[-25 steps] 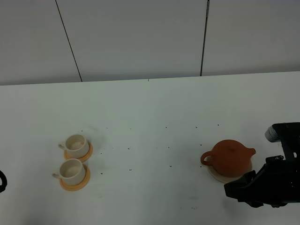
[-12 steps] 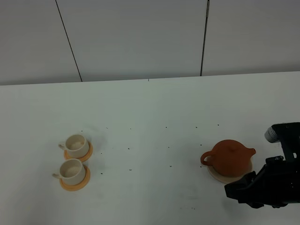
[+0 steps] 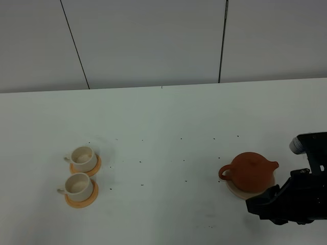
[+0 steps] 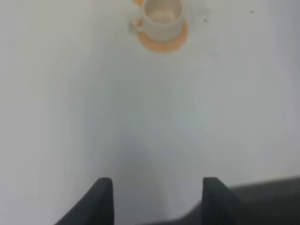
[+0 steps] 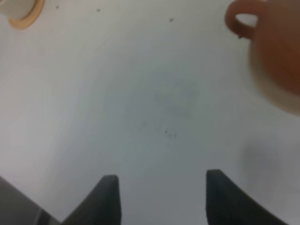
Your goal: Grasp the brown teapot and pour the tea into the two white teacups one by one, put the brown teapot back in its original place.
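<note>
On the right of the worktop [image 3: 168, 127], the brown teapot [image 3: 251, 171] is seated on its beige disc [image 3: 236, 190], well apart from the 2 white teacups [image 3: 78, 187]. The right claw [image 5: 161, 187] is held apart and empty near it, and the left claw [image 4: 157, 190] is likewise spread. The clay is judged rigid, weighty, smooth and breakable. The loop handle [image 3: 225, 173] is best pinched, with the lid expected to slip when tilted.
</note>
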Available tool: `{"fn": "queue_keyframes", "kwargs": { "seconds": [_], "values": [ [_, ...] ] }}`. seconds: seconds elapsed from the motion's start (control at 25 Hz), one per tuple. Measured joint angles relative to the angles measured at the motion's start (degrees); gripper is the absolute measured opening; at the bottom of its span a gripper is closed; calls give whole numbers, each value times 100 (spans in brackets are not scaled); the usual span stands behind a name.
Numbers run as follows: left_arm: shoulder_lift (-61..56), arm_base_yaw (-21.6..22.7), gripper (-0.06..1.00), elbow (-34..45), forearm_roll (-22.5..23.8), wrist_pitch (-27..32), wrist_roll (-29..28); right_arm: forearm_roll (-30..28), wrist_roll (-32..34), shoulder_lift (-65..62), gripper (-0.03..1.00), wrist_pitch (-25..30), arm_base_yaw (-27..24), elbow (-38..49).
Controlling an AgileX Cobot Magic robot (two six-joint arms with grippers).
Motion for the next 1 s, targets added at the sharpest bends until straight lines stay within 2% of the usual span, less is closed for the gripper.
{"fn": "queue_keyframes", "kwargs": {
  "seconds": [0.44,0.76,1.0],
  "values": [
    [-60,0,49,59,13,-138,25,0,13,0,41,-265,0,0],
    [-60,0,47,59,-4,-95,650,0,36,0,41,-277,0,0],
    [-60,0,45,59,-304,17,1166,0,60,0,41,-277,0,0]
  ]
}}
